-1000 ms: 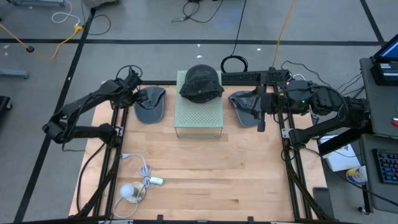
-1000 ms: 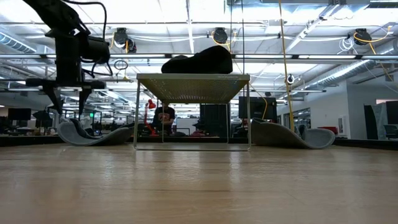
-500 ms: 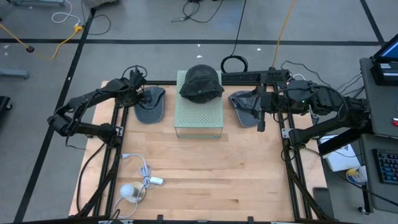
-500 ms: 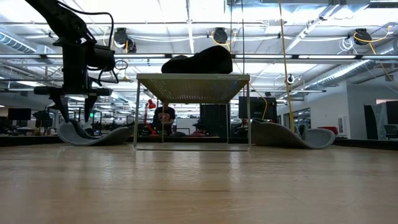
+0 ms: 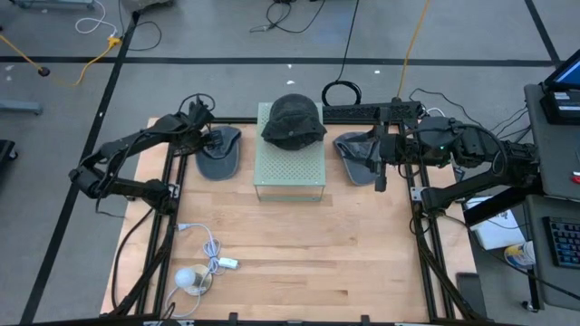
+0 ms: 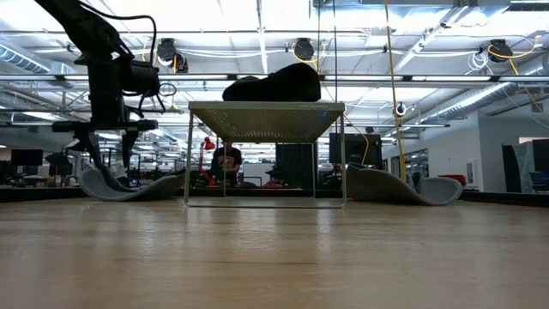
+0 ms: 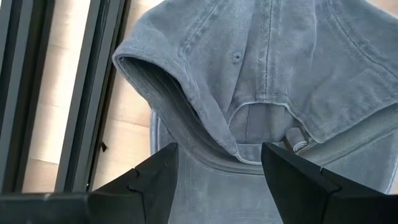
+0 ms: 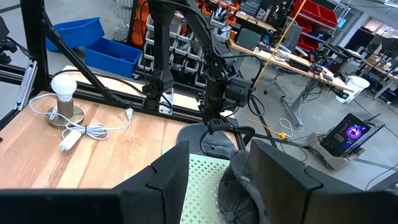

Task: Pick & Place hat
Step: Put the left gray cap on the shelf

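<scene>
L hand (image 7: 217, 180) open just above grey hat (image 7: 261, 81).

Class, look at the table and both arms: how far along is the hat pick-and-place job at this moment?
Looks partly done: one dark hat already sits on the perforated stand. In hand: the left gripper, open, hangs just above the grey hat lying on the table left of the stand, not yet gripping it. Left: closing, lifting and placing that hat, plus the other grey hat right of the stand, where the right gripper waits.
</scene>
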Controlling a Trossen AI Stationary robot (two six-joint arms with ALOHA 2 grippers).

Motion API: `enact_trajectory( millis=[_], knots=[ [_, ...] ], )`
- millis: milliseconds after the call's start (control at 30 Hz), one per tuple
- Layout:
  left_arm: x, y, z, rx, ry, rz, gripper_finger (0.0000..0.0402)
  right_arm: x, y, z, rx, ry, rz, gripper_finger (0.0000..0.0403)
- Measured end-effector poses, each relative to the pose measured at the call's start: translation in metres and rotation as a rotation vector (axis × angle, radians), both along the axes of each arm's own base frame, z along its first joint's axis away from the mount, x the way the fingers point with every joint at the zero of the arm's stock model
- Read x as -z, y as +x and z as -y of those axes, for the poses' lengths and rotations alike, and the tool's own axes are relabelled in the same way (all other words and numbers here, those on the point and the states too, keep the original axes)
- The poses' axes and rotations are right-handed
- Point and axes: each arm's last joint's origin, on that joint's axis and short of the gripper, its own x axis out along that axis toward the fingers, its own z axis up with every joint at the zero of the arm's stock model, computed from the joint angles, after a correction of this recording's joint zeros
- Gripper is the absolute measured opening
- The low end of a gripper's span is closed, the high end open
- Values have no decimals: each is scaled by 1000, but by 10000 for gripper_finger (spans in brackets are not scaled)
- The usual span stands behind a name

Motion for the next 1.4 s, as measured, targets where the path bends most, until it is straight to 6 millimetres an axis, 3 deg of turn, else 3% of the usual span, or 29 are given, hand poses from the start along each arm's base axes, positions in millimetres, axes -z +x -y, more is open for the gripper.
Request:
enact_trajectory(
  millis=[800,1000,1100,1267,1400],
  knots=[
    [-2,-2,1,-42,14,-18,232,0,0,0,17,76,12,167],
    [0,-12,11,-56,-40,-156,232,0,0,0,17,76,12,167],
    [10,-12,12,-49,-42,-134,232,0,0,0,17,76,12,167],
    [46,-13,22,-76,-68,-7,232,1,2,0,17,76,7,167],
    [55,-15,26,-54,-79,20,232,1,2,0,17,76,7,167]
  ],
)
